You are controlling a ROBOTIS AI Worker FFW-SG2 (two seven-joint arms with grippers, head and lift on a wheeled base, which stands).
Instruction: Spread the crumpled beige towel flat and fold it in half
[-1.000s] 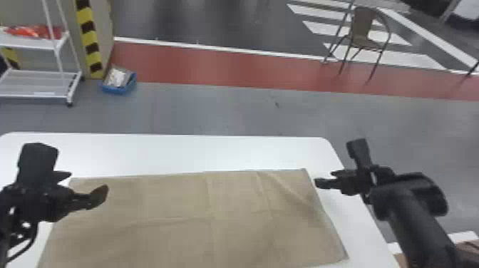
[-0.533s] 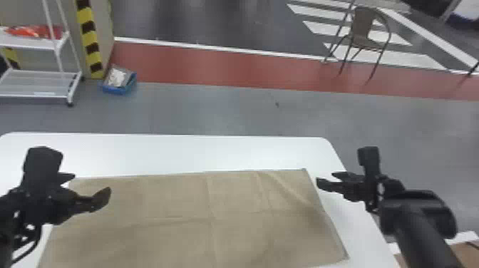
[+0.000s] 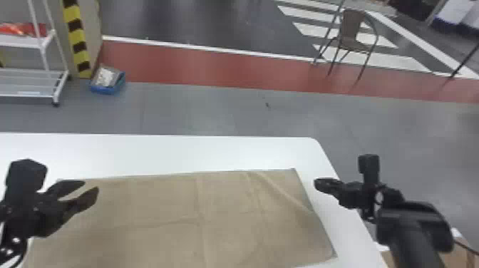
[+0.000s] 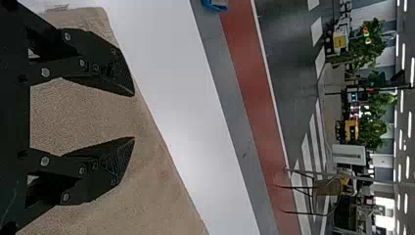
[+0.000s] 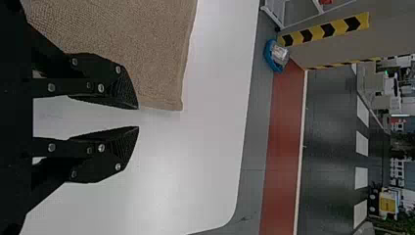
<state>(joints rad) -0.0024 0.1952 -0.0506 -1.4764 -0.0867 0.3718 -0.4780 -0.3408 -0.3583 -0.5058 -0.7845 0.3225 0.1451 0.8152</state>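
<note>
The left gripper (image 3: 91, 186), half open, and right gripper (image 3: 318, 184), a bit open, are hanging empty by the flat beige towel (image 3: 160, 206).

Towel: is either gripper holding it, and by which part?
Nothing is held: the left gripper and the right gripper are both open, and the towel lies spread.

Legibility check: no readable print.
I can read no words, numbers or signs; a pale label-like strip (image 3: 29, 93) low on the white rack (image 3: 47, 42) is too small to make out.
</note>
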